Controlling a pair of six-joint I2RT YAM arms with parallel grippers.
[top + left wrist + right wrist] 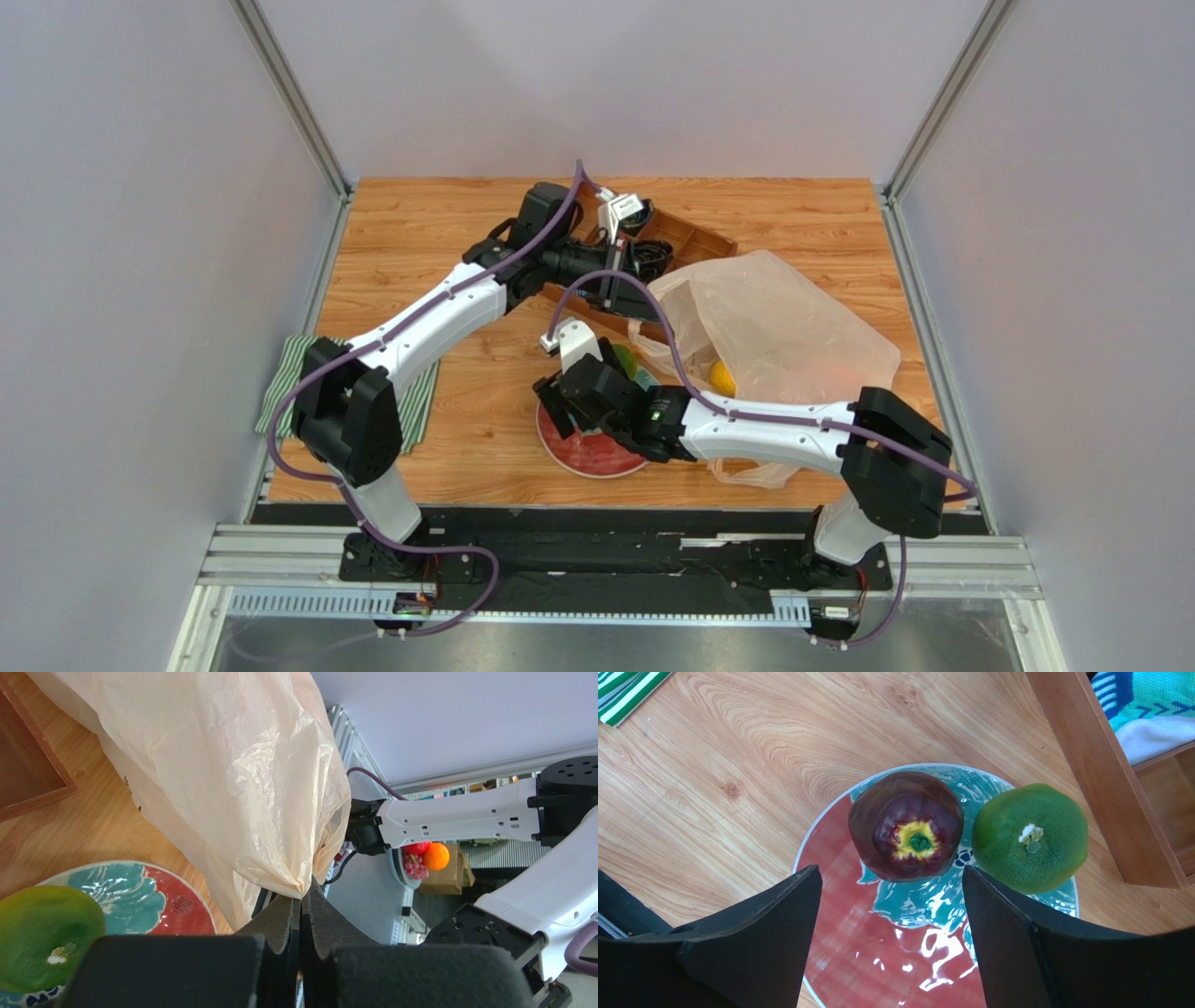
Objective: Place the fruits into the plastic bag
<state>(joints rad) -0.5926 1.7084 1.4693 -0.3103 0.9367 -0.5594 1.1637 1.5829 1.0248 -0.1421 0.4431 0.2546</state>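
My left gripper (303, 901) is pinched tight on a fold of the plastic bag (231, 763), with the film caught between the pads. It's out toward the far edge of the worktop, close by the wooden tray (687, 238). The bag billows over the right half of the worktop, and a yellow fruit (721, 375) shows through its film. My right gripper (890, 878) is spread wide with nothing in it, hanging over the plate (878, 952) that sits by the middle of the near edge. On that plate the dark red apple (906, 826) has its yellow-ringed dimple facing my camera, in line with the gap between my fingers and just past the tips. The green fruit (1029, 836) sits snug beside it on the tray side, whether touching I cannot tell. A striped cloth (288, 385) lies at the left edge
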